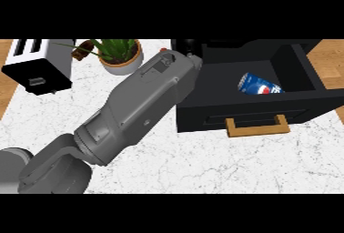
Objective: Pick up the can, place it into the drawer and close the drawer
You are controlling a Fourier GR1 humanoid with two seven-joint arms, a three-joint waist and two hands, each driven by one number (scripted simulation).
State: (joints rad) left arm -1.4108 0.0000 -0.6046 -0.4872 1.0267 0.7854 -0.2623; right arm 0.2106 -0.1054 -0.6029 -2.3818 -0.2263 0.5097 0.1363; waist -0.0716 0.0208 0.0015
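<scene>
A blue can (259, 85) with a red and white logo lies tilted inside the open black drawer (302, 68), near its middle. The drawer's front panel carries a wooden handle (259, 126) and faces me. My left forearm runs from the lower left corner up to the drawer's rear left corner. Only a small black part of the left hand (188, 45) shows there, at the picture's upper edge, to the left of the can and not touching it. The wrist hides the rest of the hand. My right hand shows nowhere.
A toaster (37, 63) stands at the counter's back left. A potted plant (119, 53) stands beside it, just left of my forearm. White marble counter (201, 164) stretches in front of the drawer. Wooden floor shows past the counter's left and right edges.
</scene>
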